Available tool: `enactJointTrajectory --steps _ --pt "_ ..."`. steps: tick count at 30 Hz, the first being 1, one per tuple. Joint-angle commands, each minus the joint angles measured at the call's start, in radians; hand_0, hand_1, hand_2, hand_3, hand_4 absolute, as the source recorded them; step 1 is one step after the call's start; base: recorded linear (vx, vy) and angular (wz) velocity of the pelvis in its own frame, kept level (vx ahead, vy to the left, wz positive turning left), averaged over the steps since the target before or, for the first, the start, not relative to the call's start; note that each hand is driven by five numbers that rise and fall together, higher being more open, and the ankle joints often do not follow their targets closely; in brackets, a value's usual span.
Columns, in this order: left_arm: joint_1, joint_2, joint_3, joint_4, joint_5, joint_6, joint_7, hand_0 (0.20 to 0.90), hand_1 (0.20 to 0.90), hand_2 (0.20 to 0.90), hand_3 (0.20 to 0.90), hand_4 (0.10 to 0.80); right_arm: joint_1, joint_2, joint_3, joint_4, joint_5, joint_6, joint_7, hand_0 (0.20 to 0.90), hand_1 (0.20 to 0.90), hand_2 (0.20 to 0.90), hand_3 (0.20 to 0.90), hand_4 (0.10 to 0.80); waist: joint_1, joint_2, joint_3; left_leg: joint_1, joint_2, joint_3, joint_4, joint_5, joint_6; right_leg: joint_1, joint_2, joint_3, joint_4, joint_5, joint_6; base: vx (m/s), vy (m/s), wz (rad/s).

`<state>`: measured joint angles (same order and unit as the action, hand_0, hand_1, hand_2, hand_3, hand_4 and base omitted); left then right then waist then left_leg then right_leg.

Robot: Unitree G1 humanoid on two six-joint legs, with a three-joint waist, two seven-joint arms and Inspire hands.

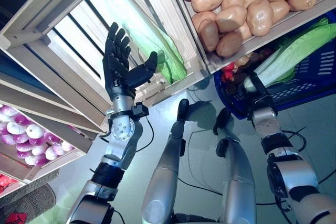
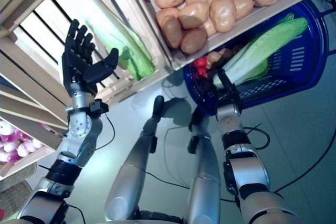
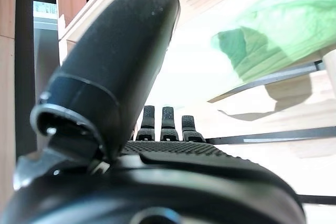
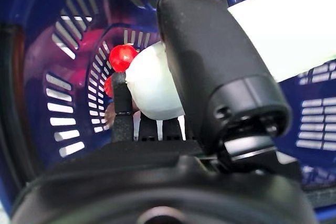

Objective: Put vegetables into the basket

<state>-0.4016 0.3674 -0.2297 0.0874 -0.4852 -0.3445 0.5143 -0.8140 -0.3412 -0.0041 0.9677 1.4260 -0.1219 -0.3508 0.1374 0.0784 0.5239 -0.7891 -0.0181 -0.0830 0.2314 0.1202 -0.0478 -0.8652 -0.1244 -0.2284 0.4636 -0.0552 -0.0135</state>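
Observation:
My left hand is raised in front of the wooden stand with its fingers straight and apart. It is empty and sits just left of a long green-white cabbage lying in a slatted crate, without touching it. The blue plastic basket stands on the floor at the right. A second long cabbage lies in it, its white end just inside the near rim, beside small red vegetables. My right hand is at that rim partly closed, gripping the white end.
The wooden stand fills the left and top, its shelf edges close around my left hand. A crate of potatoes overhangs the basket's far side. Grey floor lies to the right of my right arm.

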Motion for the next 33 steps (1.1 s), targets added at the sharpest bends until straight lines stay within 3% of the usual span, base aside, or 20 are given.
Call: enactJointTrajectory --steps 1,2,3,4,5,6,14,18,22,27,29,33 --pt "-0.045 0.007 0.043 -0.104 0.025 -0.111 0.01 0.9 0.9 0.9 0.9 0.8 0.009 -0.037 -0.043 -0.072 0.165 -0.053 -0.014 0.3 0.3 0.3 0.3 0.4 0.012 0.025 -0.004 -0.055 -0.085 -0.006 0.076 -0.011 0.026 0.054 0.008 0.02 -0.095 0.094 0.053 0.0 0.0 0.0" --pt "-0.043 0.007 0.042 -0.104 0.027 -0.113 0.01 0.9 0.9 0.9 0.9 0.8 0.011 -0.035 -0.046 -0.077 0.193 -0.061 -0.012 0.3 0.3 0.3 0.3 0.4 0.011 0.025 -0.004 -0.054 -0.086 -0.006 0.076 -0.011 0.026 0.055 0.009 0.021 -0.096 0.094 0.053 0.0 0.0 0.0" --pt "-0.038 0.008 0.037 -0.103 0.032 -0.121 0.013 0.9 0.9 0.9 0.9 0.8 0.018 -0.027 -0.053 -0.091 0.235 -0.077 -0.002 0.366 0.366 0.366 0.366 0.444 0.009 0.026 -0.004 -0.05 -0.086 -0.005 0.074 -0.011 0.027 0.058 0.011 0.022 -0.097 0.095 0.054 0.0 0.0 0.0" --pt "-0.034 0.009 0.035 -0.105 0.037 -0.126 0.017 0.9 0.9 0.9 0.9 0.8 0.024 -0.022 -0.058 -0.11 0.275 -0.091 0.01 0.658 0.658 0.658 0.658 0.638 0.007 0.026 -0.004 -0.049 -0.086 -0.004 0.073 -0.011 0.027 0.058 0.013 0.023 -0.098 0.096 0.054 0.0 0.0 0.0" --pt "-0.032 0.008 0.035 -0.104 0.044 -0.13 0.019 0.9 0.9 0.9 0.9 0.8 0.029 -0.016 -0.061 -0.119 0.289 -0.101 0.018 0.825 0.825 0.825 0.825 0.75 0.006 0.027 -0.004 -0.048 -0.086 -0.004 0.073 -0.011 0.027 0.059 0.013 0.024 -0.097 0.097 0.055 0.0 0.0 0.0" --pt "-0.032 0.008 0.034 -0.1 0.055 -0.136 0.024 0.9 0.9 0.9 0.9 0.8 0.032 -0.012 -0.066 -0.135 0.307 -0.118 0.019 0.9 0.9 0.9 0.9 0.8 0.003 0.027 -0.004 -0.047 -0.087 -0.003 0.073 -0.012 0.027 0.06 0.014 0.025 -0.098 0.097 0.055 0.0 0.0 0.0" --pt "-0.026 0.063 0.043 -0.11 0.229 -0.108 0.065 0.9 0.9 0.9 0.9 0.8 0.073 -0.031 -0.069 -0.198 0.243 -0.11 -0.001 0.9 0.9 0.9 0.9 0.8 -0.006 0.032 -0.004 -0.02 -0.084 0.008 0.05 -0.005 0.025 0.085 0.019 0.031 -0.128 0.104 0.053 0.016 0.022 -0.01" --pt "-0.003 0.121 0.07 -0.138 0.243 -0.064 0.031 0.9 0.9 0.9 0.9 0.8 0.148 -0.033 -0.073 -0.248 0.316 -0.127 0.079 0.9 0.9 0.9 0.9 0.8 -0.01 0.031 -0.004 0.001 -0.08 0.013 0.031 0.001 0.022 0.109 0.023 0.03 -0.147 0.106 0.054 0.011 0.003 -0.01" --pt "0.025 0.181 0.098 -0.158 0.35 -0.011 0.043 0.9 0.9 0.9 0.9 0.8 0.268 0.028 -0.055 -0.398 0.358 -0.143 0.143 0.9 0.9 0.9 0.9 0.8 -0.02 0.023 -0.004 0.017 -0.075 0.017 0.021 0.005 0.021 0.126 0.022 0.027 -0.161 0.111 0.053 0.004 -0.004 -0.02" --pt "0.068 0.254 0.135 -0.163 0.514 0.119 0.079 0.9 0.9 0.9 0.9 0.8 0.427 0.088 -0.003 -0.563 0.382 -0.164 0.175 0.9 0.9 0.9 0.9 0.8 -0.04 0.012 -0.004 0.049 -0.059 0.031 -0.009 0.017 0.019 0.161 0.025 0.029 -0.188 0.114 0.054 0.013 -0.007 -0.06" --pt "0.084 0.3 0.143 -0.144 0.641 0.171 0.086 0.9 0.9 0.9 0.9 0.8 0.49 0.087 0.019 -0.607 0.364 -0.169 0.175 0.9 0.9 0.9 0.9 0.8 -0.048 0.009 -0.004 0.056 -0.054 0.034 -0.021 0.025 0.017 0.17 0.025 0.031 -0.2 0.118 0.055 0.003 -0.003 -0.02" --pt "0.122 0.364 0.153 -0.131 0.695 0.239 0.03 0.9 0.9 0.9 0.9 0.8 0.57 0.061 0.03 -0.64 0.403 -0.141 0.215 0.9 0.9 0.9 0.9 0.8 -0.057 0.012 -0.004 0.06 -0.047 0.043 -0.028 0.033 0.015 0.176 0.022 0.03 -0.207 0.121 0.058 0.004 0.008 0.0"
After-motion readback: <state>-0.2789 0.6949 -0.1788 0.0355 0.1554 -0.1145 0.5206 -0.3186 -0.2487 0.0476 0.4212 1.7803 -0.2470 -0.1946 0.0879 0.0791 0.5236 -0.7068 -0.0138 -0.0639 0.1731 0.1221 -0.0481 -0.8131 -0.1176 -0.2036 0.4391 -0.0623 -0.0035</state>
